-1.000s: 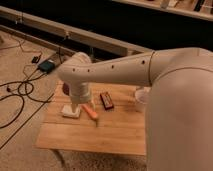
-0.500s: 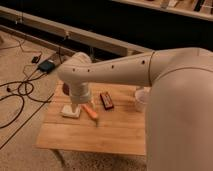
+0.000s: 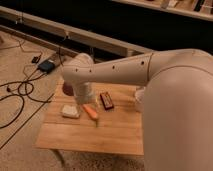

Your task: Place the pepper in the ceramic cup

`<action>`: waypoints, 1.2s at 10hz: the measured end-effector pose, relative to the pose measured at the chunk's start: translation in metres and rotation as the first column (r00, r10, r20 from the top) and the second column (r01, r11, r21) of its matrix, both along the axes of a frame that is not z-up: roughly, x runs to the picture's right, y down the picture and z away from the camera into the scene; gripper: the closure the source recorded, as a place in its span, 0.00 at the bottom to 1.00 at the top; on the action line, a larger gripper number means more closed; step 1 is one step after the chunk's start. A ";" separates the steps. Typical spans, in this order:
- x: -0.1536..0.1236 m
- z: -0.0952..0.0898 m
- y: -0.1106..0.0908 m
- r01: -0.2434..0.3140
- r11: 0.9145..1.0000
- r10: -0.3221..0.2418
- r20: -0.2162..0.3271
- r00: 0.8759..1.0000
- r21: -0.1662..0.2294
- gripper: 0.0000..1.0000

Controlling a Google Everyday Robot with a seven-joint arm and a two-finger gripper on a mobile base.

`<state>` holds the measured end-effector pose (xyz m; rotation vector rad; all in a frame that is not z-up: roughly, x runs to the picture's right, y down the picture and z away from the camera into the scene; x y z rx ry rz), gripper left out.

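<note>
A small, tapering orange pepper [image 3: 90, 111] lies left of the wooden table's [image 3: 115, 135] middle. The gripper [image 3: 83, 101] hangs well above it, jaws apart, holding nothing. The pale glossy ceramic cup [image 3: 138, 96] stands at the right edge, half hidden by the arm [image 3: 125, 72]. The smooth pepper may slip, or miss that narrow mouth.

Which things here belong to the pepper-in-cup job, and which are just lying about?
Job: pepper; cup, at the right of the table; gripper, well above the table.
Lying about: white block; red-and-black block; maroon bowl; floor cables.
</note>
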<state>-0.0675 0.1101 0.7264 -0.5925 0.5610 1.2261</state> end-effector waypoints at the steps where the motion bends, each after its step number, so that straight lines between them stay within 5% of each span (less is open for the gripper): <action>1: 0.012 0.008 0.001 0.055 0.998 -0.055 0.015 0.998 -0.008 0.35; 4: 0.034 0.045 0.001 0.229 0.973 -0.227 0.086 0.970 -0.006 0.35; 6: 0.026 0.068 -0.005 0.283 0.959 -0.284 0.121 0.951 0.025 0.35; 8: 0.017 0.084 -0.012 0.286 0.957 -0.291 0.140 0.946 0.054 0.35; 12: -0.007 0.111 -0.009 0.234 0.970 -0.243 0.192 0.951 0.070 0.35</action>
